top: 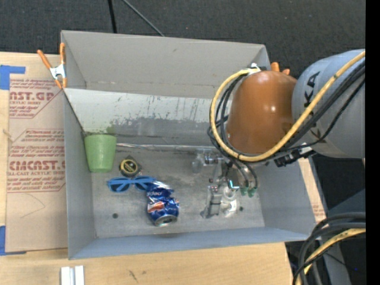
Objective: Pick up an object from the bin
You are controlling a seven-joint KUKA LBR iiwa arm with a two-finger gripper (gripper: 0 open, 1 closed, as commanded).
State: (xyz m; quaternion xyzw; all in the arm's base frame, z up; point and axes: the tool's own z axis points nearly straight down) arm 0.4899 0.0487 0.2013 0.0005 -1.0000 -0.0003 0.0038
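Observation:
My gripper (219, 207) reaches down to the bin floor at the right of the front half, below the arm's orange cover. Its two fingers stand apart, and I see nothing held between them. A small pale thing (231, 206) lies on the floor right by the right finger; I cannot tell what it is. The nearest clear object is a crushed blue, red and white drinks can (161, 206), lying left of the gripper near the front wall and well apart from the fingers.
Blue sunglasses (132, 184) lie just left of the can. A small round black and yellow thing (129, 167) sits behind them. A green plastic cup (100, 151) lies against the left wall. The arm and its cables cover the bin's right side.

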